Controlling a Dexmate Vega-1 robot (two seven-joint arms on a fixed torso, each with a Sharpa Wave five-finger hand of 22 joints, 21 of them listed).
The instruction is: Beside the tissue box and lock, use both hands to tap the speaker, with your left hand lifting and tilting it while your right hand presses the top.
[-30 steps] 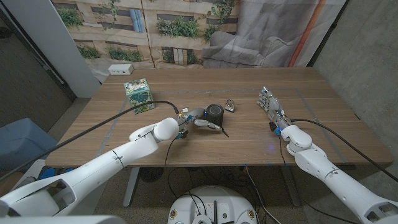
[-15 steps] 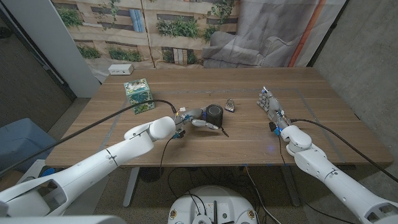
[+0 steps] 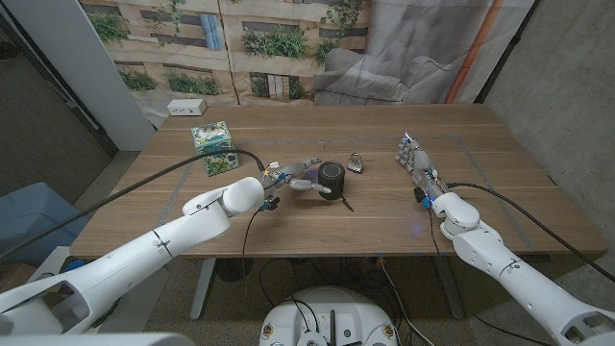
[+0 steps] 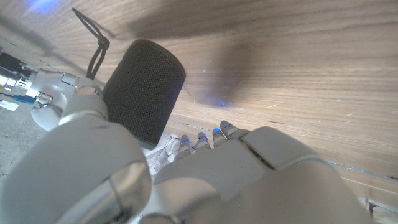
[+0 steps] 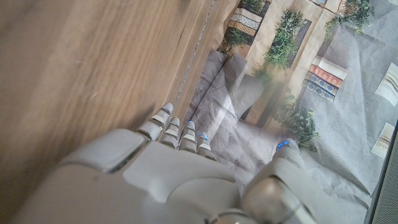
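The left hand [image 3: 296, 177] sits against the speaker [image 3: 332, 176] at mid-table, fingers spread around its near side, grip open; the right hand [image 3: 417, 160] stands apart, fingers straight and together. Best to close firmly low on the body before tilting; beyond lie the lock [image 3: 355, 163] and tissue box [image 3: 213, 146].

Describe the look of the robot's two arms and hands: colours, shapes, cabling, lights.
Both arms are glossy white, rounded shells with ball-like joints. A black cable runs along each. The left hand and right hand are pale grey-white, with segmented metallic fingers and small blue lights near the wrists.
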